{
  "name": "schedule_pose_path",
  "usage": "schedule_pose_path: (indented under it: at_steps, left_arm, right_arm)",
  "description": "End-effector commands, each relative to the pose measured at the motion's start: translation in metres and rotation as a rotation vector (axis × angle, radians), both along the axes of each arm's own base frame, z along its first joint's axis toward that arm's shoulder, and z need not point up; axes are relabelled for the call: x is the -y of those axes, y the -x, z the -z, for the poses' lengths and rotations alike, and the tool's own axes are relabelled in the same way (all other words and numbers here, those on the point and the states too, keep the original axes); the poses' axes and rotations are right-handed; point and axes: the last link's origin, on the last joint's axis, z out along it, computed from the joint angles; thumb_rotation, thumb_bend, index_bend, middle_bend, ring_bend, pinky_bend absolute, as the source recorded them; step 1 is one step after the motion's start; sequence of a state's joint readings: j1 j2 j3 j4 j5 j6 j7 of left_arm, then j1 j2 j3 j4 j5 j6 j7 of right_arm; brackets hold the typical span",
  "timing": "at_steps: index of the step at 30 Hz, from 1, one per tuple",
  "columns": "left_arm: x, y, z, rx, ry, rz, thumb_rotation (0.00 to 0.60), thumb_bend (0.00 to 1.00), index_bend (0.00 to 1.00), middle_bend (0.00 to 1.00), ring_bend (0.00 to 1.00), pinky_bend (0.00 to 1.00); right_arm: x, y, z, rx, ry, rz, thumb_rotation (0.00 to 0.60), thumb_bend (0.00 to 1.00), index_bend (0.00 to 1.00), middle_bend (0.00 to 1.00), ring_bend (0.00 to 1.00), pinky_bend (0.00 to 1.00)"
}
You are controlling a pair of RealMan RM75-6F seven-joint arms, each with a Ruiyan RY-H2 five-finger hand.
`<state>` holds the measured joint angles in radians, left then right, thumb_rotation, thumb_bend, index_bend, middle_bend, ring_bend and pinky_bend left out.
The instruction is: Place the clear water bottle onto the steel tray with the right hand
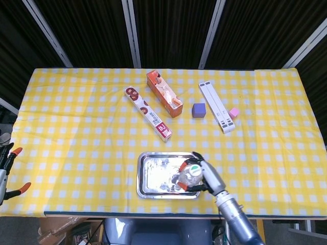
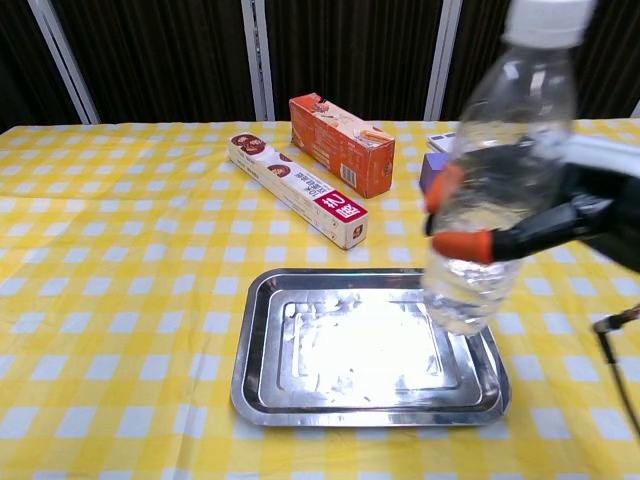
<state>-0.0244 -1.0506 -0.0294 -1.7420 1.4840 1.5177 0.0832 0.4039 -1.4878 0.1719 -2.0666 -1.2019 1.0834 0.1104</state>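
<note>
My right hand (image 1: pixel 203 174) grips the clear water bottle (image 1: pixel 184 178) over the right part of the steel tray (image 1: pixel 153 176). In the chest view the bottle (image 2: pixel 495 170) looms large and nearly upright, white cap on top. Its base hangs over the tray's (image 2: pixel 262 335) right side. The right hand (image 2: pixel 565 222) wraps the bottle from the right, orange-tipped fingers (image 2: pixel 462 243) across its front. My left hand (image 1: pixel 9 172) hangs at the table's left edge, fingers apart, holding nothing.
Behind the tray lie a long foil-wrap box (image 1: pixel 148 113), an orange carton (image 1: pixel 164 93), a purple cube (image 1: pixel 199 110), a white folded laptop stand and a small pink cube (image 1: pixel 234 112). The chest view shows the wrap box (image 2: pixel 298 188) and carton (image 2: pixel 342 144).
</note>
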Motion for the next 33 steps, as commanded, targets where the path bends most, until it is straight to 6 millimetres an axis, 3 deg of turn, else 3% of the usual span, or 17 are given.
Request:
schedule_pose_path:
  at_steps: [1, 6, 12, 19, 22, 27, 33]
  left_arm:
    - [-0.001, 0.001, -0.001, 0.000, -0.002, -0.004, 0.600, 0.19, 0.11, 0.00, 0.00, 0.00]
    - [-0.001, 0.001, -0.001, 0.001, 0.000, -0.004, 0.600, 0.19, 0.11, 0.00, 0.00, 0.00]
    - [0.000, -0.001, 0.002, -0.007, 0.000, -0.002, 0.600, 0.19, 0.11, 0.00, 0.00, 0.00]
    - [0.002, -0.003, 0.005, -0.018, 0.008, 0.001, 0.600, 0.19, 0.11, 0.00, 0.00, 0.00]
    - [0.002, -0.004, 0.007, -0.022, 0.011, 0.001, 0.600, 0.19, 0.11, 0.00, 0.00, 0.00]
    - [0.002, -0.006, 0.009, -0.024, 0.016, 0.007, 0.600, 0.19, 0.11, 0.00, 0.00, 0.00]
    - [0.003, -0.005, 0.008, -0.021, 0.013, 0.006, 0.600, 0.19, 0.11, 0.00, 0.00, 0.00]
  right_arm:
    - [-0.006, -0.043, 0.026, 0.027, -0.039, 0.010, 0.600, 0.33, 0.85, 0.61, 0.30, 0.00]
    - [0.003, -0.013, 0.009, -0.003, 0.016, 0.110, 0.600, 0.33, 0.85, 0.61, 0.29, 0.00]
    - [0.011, 0.064, -0.042, -0.054, 0.100, 0.254, 0.600, 0.33, 0.85, 0.61, 0.30, 0.00]
    - [-0.002, 0.154, -0.097, -0.108, 0.161, 0.365, 0.600, 0.33, 0.85, 0.61, 0.29, 0.00]
    - [-0.005, 0.180, -0.114, -0.139, 0.183, 0.395, 0.600, 0.33, 0.85, 0.61, 0.30, 0.00]
    - [-0.005, 0.194, -0.124, -0.172, 0.215, 0.385, 0.600, 0.33, 0.85, 0.61, 0.29, 0.00]
    - [-0.001, 0.162, -0.094, -0.094, 0.153, 0.313, 0.600, 0.33, 0.85, 0.61, 0.30, 0.00]
